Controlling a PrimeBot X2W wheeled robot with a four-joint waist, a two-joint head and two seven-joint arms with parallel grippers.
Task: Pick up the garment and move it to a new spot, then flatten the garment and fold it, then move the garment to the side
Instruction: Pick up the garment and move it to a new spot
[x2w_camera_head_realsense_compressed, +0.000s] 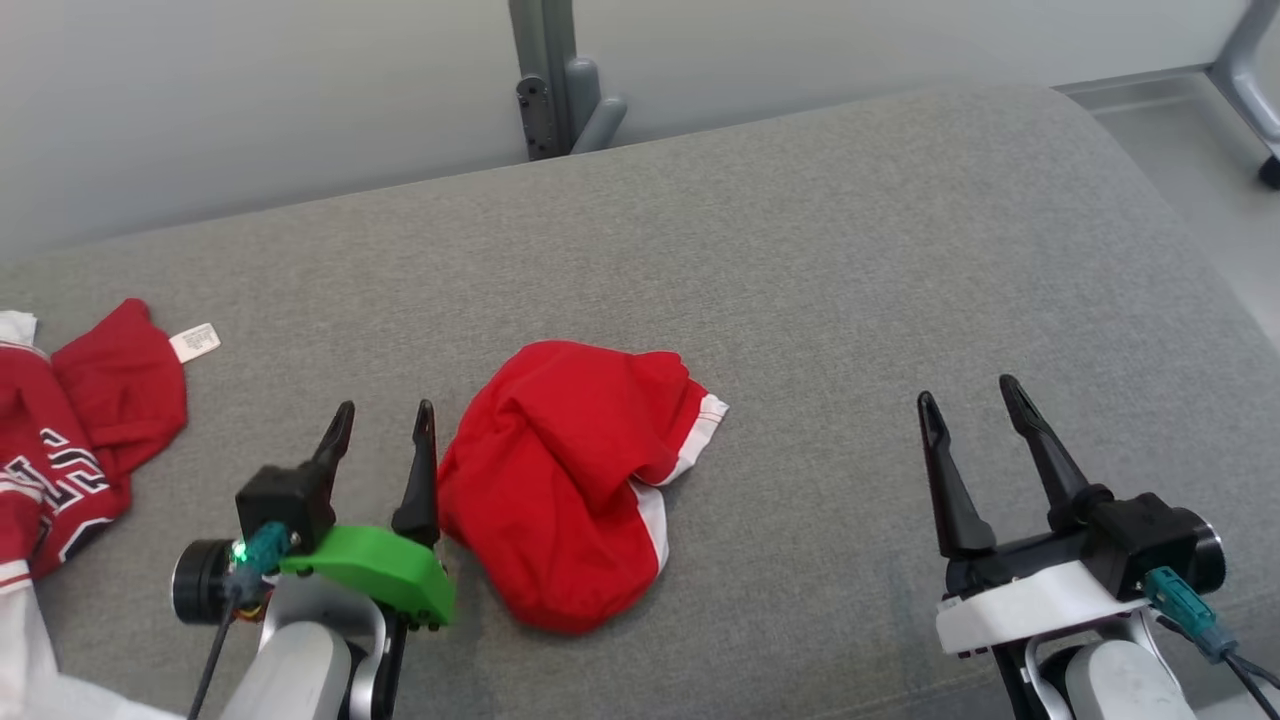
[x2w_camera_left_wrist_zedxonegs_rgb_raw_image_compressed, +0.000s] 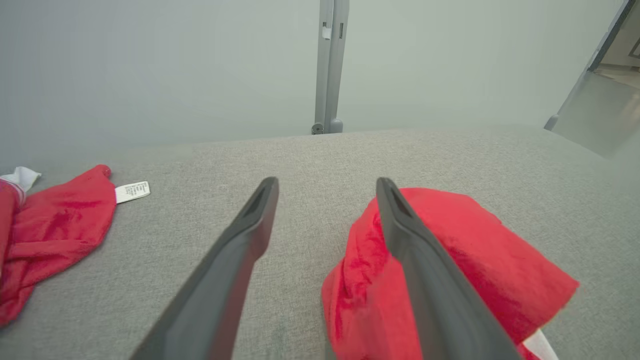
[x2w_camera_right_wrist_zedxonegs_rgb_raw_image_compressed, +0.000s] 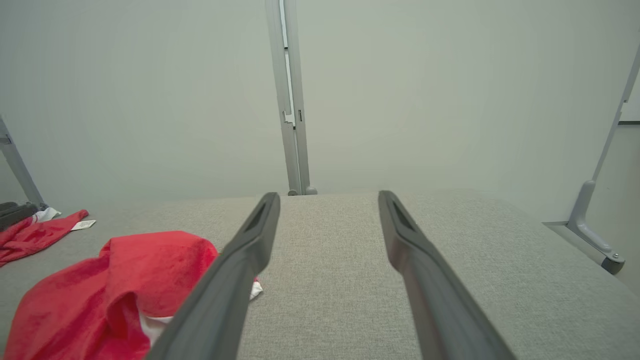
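Red garment (x2w_camera_head_realsense_compressed: 560, 490) crumpled on grey cushion (x2w_camera_head_realsense_compressed: 800, 250), left gripper (x2w_camera_head_realsense_compressed: 386, 405) beside (jaws spread), right gripper (x2w_camera_head_realsense_compressed: 965, 389) also spread

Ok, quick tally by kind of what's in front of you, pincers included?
Crumpled red garment, white trim: 1
Red lettered clothing heap at the cushion's left edge: 1
White care label: 1
Pincers, left pincer and right pincer, both open: 2
Total: 5
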